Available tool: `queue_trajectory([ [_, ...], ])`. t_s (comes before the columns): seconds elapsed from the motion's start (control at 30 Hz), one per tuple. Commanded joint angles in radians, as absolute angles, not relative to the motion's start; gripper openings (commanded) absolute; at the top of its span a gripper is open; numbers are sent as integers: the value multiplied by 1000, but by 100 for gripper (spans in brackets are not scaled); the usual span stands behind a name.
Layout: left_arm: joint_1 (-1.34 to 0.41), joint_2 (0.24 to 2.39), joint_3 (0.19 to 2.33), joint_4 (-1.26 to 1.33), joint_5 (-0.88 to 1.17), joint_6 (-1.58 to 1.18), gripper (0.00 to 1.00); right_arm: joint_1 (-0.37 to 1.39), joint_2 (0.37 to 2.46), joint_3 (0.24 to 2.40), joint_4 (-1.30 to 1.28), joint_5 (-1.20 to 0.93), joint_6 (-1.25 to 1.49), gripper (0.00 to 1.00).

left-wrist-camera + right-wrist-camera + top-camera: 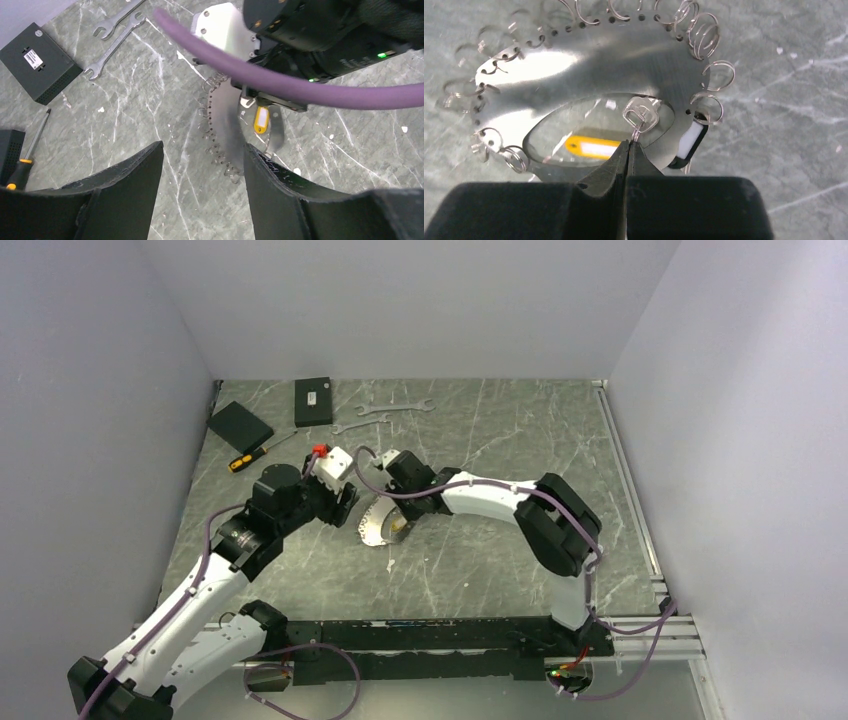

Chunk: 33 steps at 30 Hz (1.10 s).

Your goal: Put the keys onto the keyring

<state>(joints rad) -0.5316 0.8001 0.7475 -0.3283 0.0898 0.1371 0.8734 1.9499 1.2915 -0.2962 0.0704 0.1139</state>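
Containers: two black boxes, one (313, 401) at the far edge of the table (480, 560) and one (240, 425) to its left. Both closed, contents not visible.

Keyring (589, 65) sits mid-table btwn the two arms. It is a flat, shiny metal plate, round to oval, w/ holes along the rim and small split rings (704, 30) threaded through them. It has a big oval opening in the ctr. A yellow key (591, 148), tag-shaped w/ a white label, shows through that opening. A black-and-white key (689, 142) pokes out from behind the plate's rim.

R gripper (628, 145): fingers pressed together, tips pinching a thin wire loop (636, 131) that hangs from a clear clasp (642, 114) at the opening's edge.

L gripper (202, 147): fingers spread, nothing btwn them. The fingers are well above the table, not touching the keyring.

Views: only the R wrist cam shows the plate up close, w/ the pinch and the clasp. The L wrist cam shows the plate's broad face partly hidden, a purple cable (300, 90) across it, and two wrenches (114, 20) beyond. The top cam alone shows both boxes whole, plus a screwdriver (255, 453) beside them.
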Motion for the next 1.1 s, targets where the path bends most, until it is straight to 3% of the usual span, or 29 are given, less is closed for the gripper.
queue_trajectory([
  [0.0,-532,788,751,-324,104,143,64,883,1800,1242,-292,47,102,0],
  [0.3,-531,800,786,-383,187,165,61,884,1583,1078,-92,-97,80,0],
  [0.47,-532,776,782,-376,342,178,61,882,1483,1011,-9,-181,77,0],
  [0.77,-531,629,637,-198,551,290,62,882,1267,946,106,-378,117,0],
  [1.07,-529,497,566,-75,561,245,45,884,1181,930,114,-529,84,0],
])
